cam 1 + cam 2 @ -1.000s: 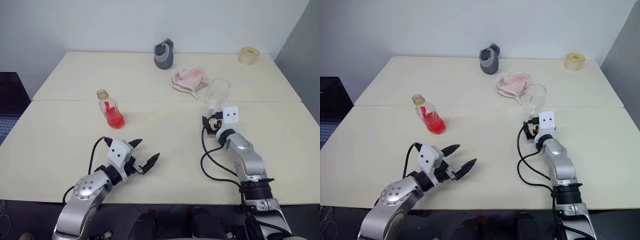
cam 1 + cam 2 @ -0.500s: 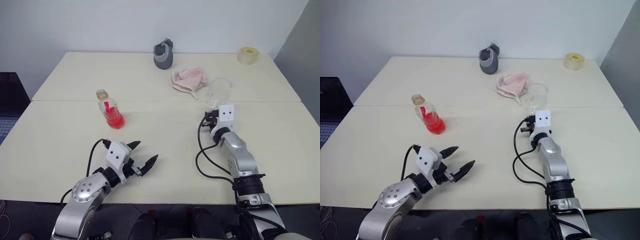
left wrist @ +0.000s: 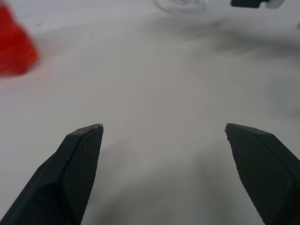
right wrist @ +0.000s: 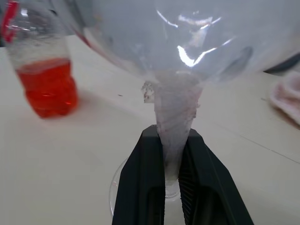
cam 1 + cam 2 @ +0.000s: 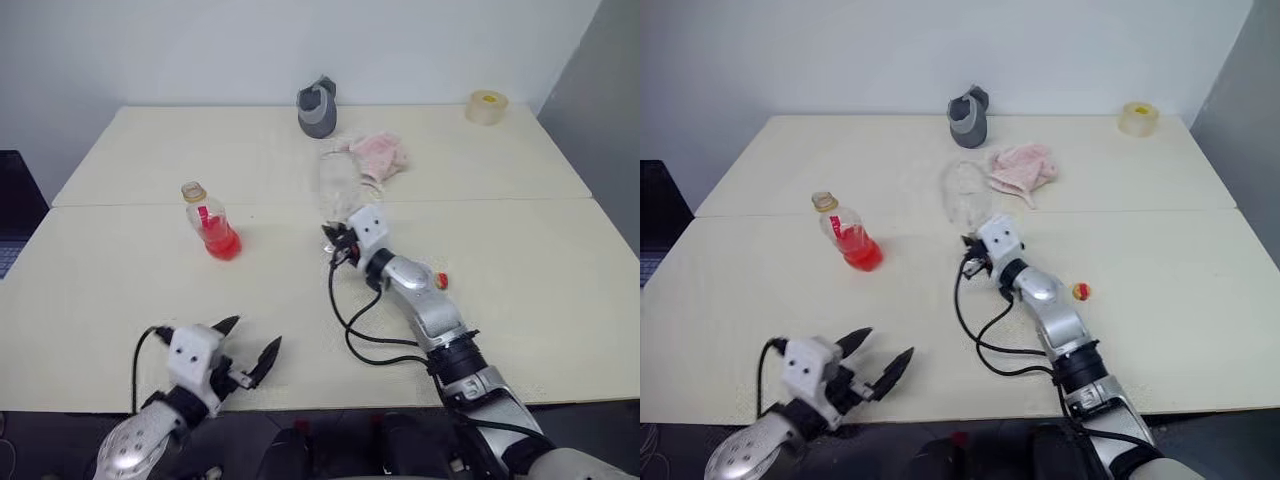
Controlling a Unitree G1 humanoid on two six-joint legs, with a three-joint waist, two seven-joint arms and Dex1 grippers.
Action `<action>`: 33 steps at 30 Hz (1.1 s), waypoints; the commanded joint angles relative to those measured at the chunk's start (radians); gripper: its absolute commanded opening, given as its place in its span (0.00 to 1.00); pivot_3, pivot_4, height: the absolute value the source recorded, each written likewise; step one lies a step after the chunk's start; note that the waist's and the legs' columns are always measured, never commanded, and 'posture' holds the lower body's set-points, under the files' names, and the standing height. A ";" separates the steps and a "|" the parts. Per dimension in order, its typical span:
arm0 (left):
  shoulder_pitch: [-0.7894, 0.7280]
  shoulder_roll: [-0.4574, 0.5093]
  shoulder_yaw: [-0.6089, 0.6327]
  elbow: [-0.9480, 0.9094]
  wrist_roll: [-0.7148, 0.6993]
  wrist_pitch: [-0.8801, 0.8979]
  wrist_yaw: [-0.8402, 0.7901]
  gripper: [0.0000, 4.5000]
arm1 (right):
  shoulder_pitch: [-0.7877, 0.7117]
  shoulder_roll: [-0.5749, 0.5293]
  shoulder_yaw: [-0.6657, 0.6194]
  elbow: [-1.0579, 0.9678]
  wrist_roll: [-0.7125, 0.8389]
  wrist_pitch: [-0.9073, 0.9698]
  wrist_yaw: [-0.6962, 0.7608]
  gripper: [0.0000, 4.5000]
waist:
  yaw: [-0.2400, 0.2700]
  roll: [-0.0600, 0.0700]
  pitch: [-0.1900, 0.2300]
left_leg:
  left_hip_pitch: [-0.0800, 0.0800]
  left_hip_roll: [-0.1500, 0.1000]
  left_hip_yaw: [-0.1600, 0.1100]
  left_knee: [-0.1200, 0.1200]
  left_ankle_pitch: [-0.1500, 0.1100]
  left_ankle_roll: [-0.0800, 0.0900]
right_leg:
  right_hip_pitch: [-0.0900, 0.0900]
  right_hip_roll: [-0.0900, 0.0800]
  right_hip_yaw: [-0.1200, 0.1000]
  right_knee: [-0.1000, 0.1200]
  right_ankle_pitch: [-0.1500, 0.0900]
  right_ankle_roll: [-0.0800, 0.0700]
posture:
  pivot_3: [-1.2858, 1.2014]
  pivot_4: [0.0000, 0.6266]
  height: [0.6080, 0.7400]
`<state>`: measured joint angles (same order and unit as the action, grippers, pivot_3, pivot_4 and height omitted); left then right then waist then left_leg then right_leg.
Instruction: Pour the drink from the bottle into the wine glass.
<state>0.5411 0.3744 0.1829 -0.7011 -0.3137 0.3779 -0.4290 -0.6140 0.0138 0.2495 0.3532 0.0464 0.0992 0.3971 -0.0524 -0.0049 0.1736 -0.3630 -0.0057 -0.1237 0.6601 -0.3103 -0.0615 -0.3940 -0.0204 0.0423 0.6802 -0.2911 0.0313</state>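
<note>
Two end effectors: right end effector clamps the wine glass stem; left end effector gapes wide, empty.

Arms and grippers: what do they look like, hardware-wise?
Both arms are silver-grey metal with black joint rings and loose black cables. Each wrist carries a white boxy block; the right one's shows two dark dots. The left gripper and right gripper each have two black, pointed fingers with fine-textured inner pads.

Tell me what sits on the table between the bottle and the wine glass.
Nothing: in the left eye view, only bare table separates the bottle from the wine glass.
</note>
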 commanded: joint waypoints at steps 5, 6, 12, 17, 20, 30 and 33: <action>0.028 -0.050 0.008 -0.075 0.014 -0.017 0.071 1.00 | -0.077 0.009 0.008 0.239 -0.087 -0.175 -0.032 0.03 | 0.011 0.000 0.000 | 0.000 -0.002 0.002 0.001 0.000 0.000 | 0.002 0.000 -0.002 0.000 0.001 0.001 | 0.52 0.24 1.00; 0.027 -0.058 0.007 -0.075 0.013 -0.013 0.080 1.00 | -0.085 0.010 0.002 0.266 -0.089 -0.186 -0.034 0.03 | 0.011 0.000 0.000 | 0.000 -0.002 0.003 0.002 0.000 0.000 | 0.002 0.000 -0.001 0.000 0.001 0.002 | 0.52 0.24 1.00; 0.008 -0.082 0.014 -0.069 0.000 0.017 0.117 1.00 | -0.088 0.020 -0.022 0.326 -0.075 -0.214 -0.027 0.32 | 0.007 0.000 0.000 | 0.001 -0.002 0.002 0.001 0.000 0.000 | 0.001 0.001 -0.001 0.000 0.001 0.000 | 0.52 0.24 1.00; -0.010 -0.073 0.010 -0.068 -0.005 0.031 0.114 1.00 | -0.046 0.024 -0.023 0.279 -0.072 -0.191 -0.017 0.70 | 0.001 0.000 0.000 | 0.001 -0.002 0.003 0.001 0.000 0.000 | 0.001 0.001 -0.001 0.000 0.001 0.000 | 0.52 0.24 1.00; -0.028 -0.066 0.018 -0.061 -0.010 0.042 0.111 1.00 | -0.007 0.002 -0.025 0.210 -0.071 -0.163 -0.005 0.94 | 0.002 0.000 0.000 | 0.001 -0.001 0.003 0.001 0.000 0.000 | 0.001 0.001 -0.001 0.000 0.001 0.000 | 0.52 0.24 1.00; -0.079 -0.063 0.044 -0.026 -0.005 0.055 0.124 1.00 | 0.215 -0.140 -0.006 -0.262 -0.022 0.051 0.147 0.99 | 0.004 0.000 0.000 | 0.001 -0.001 0.002 0.001 0.000 0.000 | 0.001 0.001 -0.001 0.000 0.001 0.000 | 0.52 0.24 1.00; -0.102 -0.075 0.092 0.020 0.011 0.047 0.162 1.00 | 0.286 -0.214 -0.025 -0.442 0.007 0.136 0.187 0.99 | 0.007 0.000 0.000 | 0.001 -0.001 0.001 0.001 0.000 0.000 | 0.002 0.001 -0.001 0.000 0.001 0.000 | 0.52 0.24 1.00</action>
<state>0.4450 0.3064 0.2242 -0.6923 -0.3101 0.4383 -0.2956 -0.3446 -0.1756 0.2391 0.0453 0.0258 0.1951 0.5548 -0.0456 -0.0049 0.1736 -0.3624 -0.0069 -0.1230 0.6611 -0.3102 -0.0615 -0.3924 -0.0192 0.0410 0.6801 -0.2899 0.0313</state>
